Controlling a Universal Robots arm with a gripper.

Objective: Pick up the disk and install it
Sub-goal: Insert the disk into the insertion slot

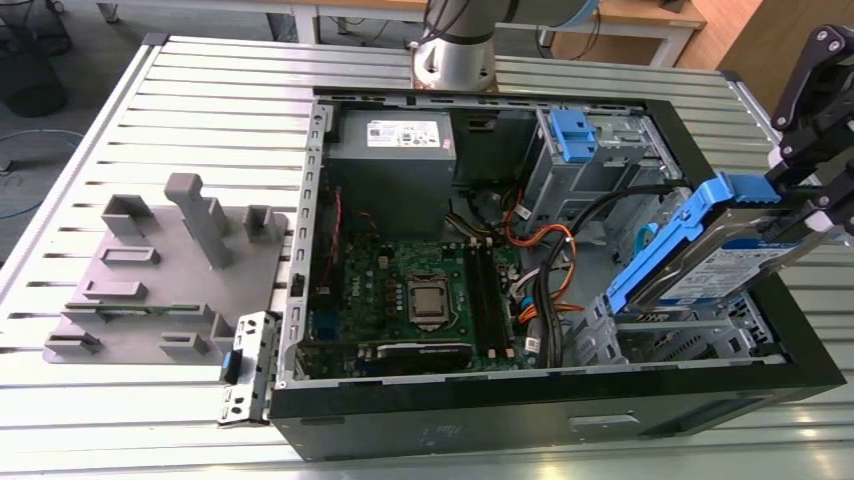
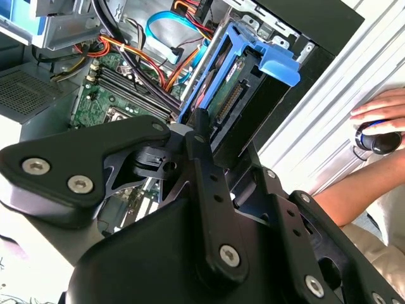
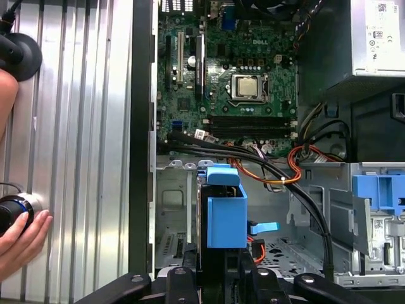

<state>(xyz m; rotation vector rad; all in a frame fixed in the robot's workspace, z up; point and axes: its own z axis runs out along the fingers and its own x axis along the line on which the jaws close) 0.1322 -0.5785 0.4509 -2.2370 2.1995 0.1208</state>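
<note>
The arm's silver base column (image 1: 454, 55) stands just outside the computer case (image 1: 507, 415), behind it as the exterior view sees it. The gripper (image 1: 805, 190) hangs over the case's corner at the exterior view's right, its black linkage (image 1: 817, 70) slanting down from above. It is clamped on the disk (image 1: 714, 265) and holds it tilted on edge, partly above the case's rim. In both wrist views the gripper (image 2: 212, 136) (image 3: 221, 263) points into the open case, with its fingers (image 2: 201, 158) pressed against the disk (image 2: 237, 95) (image 3: 226, 218).
</note>
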